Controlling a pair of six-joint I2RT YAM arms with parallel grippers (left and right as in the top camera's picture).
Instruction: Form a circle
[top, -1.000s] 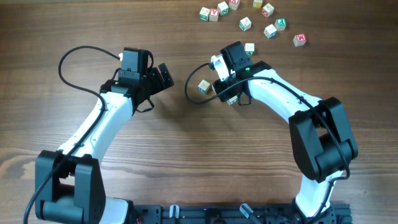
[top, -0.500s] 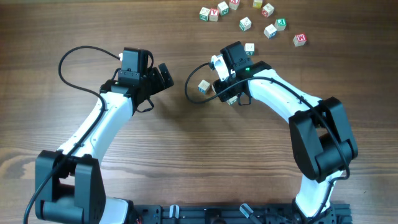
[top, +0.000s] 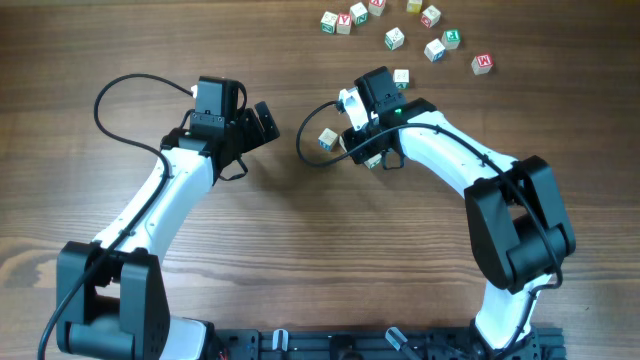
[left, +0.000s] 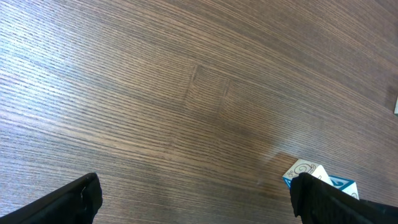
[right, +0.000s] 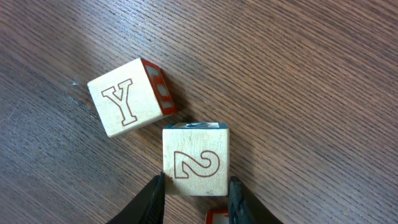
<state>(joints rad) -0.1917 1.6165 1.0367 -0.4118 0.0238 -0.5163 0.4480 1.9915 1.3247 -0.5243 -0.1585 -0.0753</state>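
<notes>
In the right wrist view, a white cube with a "2" (right: 195, 160) lies on the wooden table. A "Y" cube (right: 128, 104) sits just up-left of it, corner almost touching. A red-edged cube (right: 216, 218) peeks out just below it. These three make the tight clump, the circle. My right gripper (right: 196, 194) straddles the "2" cube's near end; the left finger touches it and a sliver of gap shows at the right finger. From overhead the right gripper (top: 368, 148) covers most of the clump. My left gripper (top: 265, 122) stands wide open and empty (left: 199, 199).
A snail-and-blue cube (left: 308, 174) lies by the left gripper's right finger and shows from overhead too (top: 328, 139). Another cube (top: 401, 77) sits beside the right wrist. A loose scatter of letter cubes (top: 394, 38) lies along the far edge.
</notes>
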